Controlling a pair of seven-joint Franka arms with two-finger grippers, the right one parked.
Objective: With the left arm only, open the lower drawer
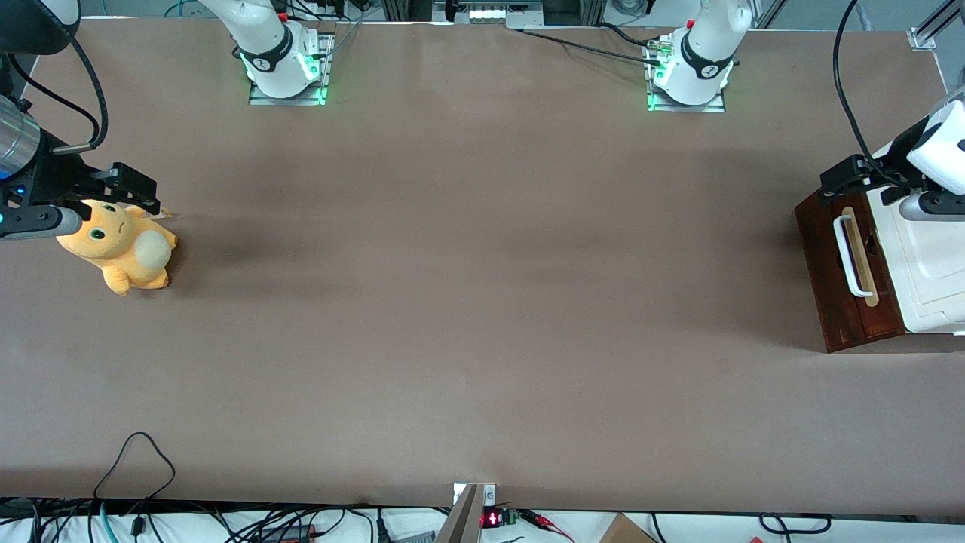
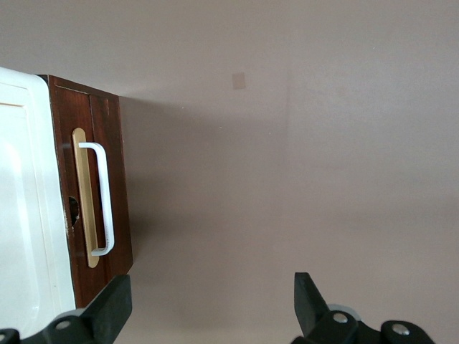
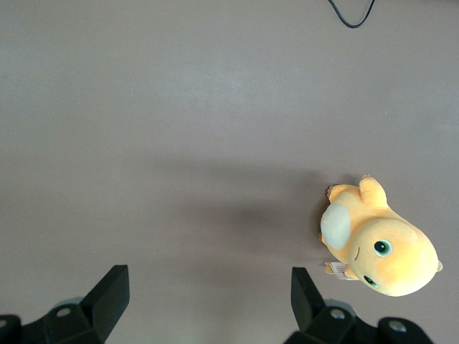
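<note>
Your left arm (image 1: 938, 147) is hanging over the cabinet at the working arm's end of the table, its gripper (image 2: 212, 307) spread wide open and holding nothing. The lower drawer (image 1: 844, 275) is sitting shut, as far as you can judge, its white handle (image 2: 102, 198) untouched.

Lower drawer (image 2: 107, 143) dark glossy wood; table (image 1: 467, 264) matt brown; tool (image 2: 208, 304) matt black.

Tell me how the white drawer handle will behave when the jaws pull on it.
The handle looks like a rigid bar fixed at both ends, so it probably won't flex. Its smooth finish may let the jaws slip. The gripper hovers open above the table, in front of the drawer; the small cabinet might slide rather than open.
</note>
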